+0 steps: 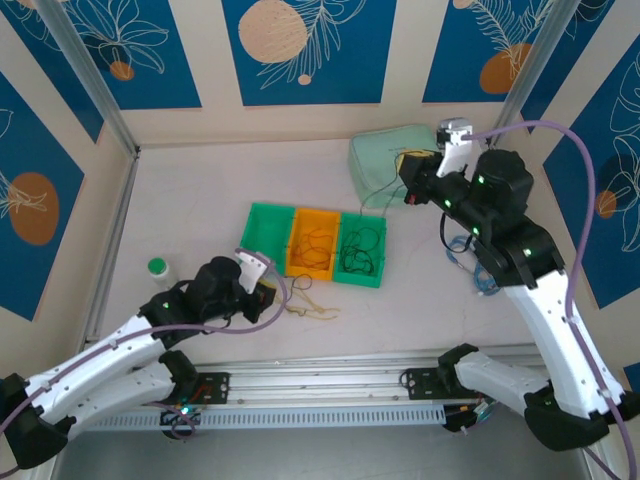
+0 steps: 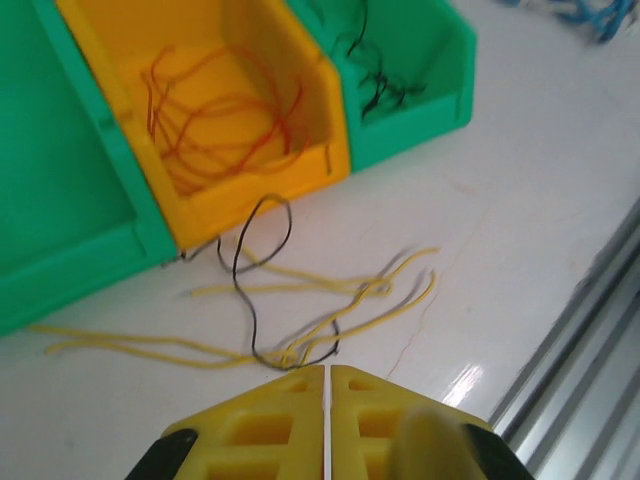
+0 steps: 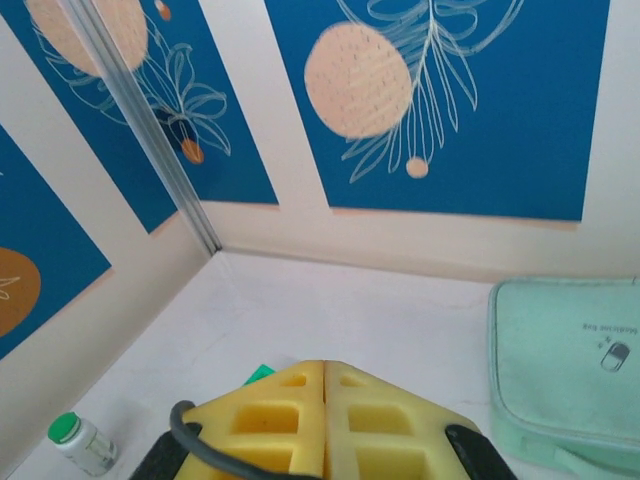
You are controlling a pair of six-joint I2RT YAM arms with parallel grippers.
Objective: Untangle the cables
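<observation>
Glossy white tabletop [image 1: 200, 200] boxed in by blue-patterned walls. From above, my left gripper [image 1: 262, 282] sits low over it. The pale yellow cables [image 1: 314, 306] lie just beyond its fingers, and the orange bin [image 1: 312, 268] is further ahead. My right gripper [image 1: 414, 188] hangs beside the mint pouch [image 1: 385, 155].

On the left wrist camera the fingers are pressed together. The yellow strands and one black cable [image 2: 289, 225] meet right at the tips; I cannot tell whether any is nipped. Orange cables [image 2: 225, 115] lie in the bin ahead. I judge them all featherlight, limp, springy and quick to snag, so I'd pinch a single strand near a free end, away from the crossing.

On the right wrist camera the fingers are closed on a black cable, with the pouch off to their right.
</observation>
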